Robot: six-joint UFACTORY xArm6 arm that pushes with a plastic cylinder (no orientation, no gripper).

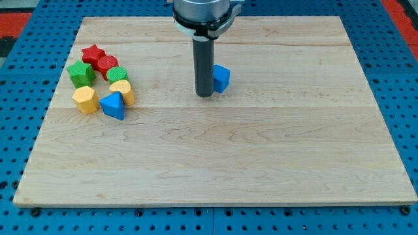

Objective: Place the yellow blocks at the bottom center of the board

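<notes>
Two yellow blocks lie at the view's left: a yellow hexagon block (85,99) and a yellow rounded block (123,91). They sit in a cluster with other blocks. My tip (205,95) stands near the board's upper middle, far to the right of the yellow blocks. It is right beside a blue block (221,78), which sits just to its right and is partly hidden by the rod.
In the left cluster are a red star (93,53), a red round block (107,65), a green star-like block (81,73), a green round block (117,74) and a blue triangular block (113,105). The wooden board (261,156) lies on a blue pegboard.
</notes>
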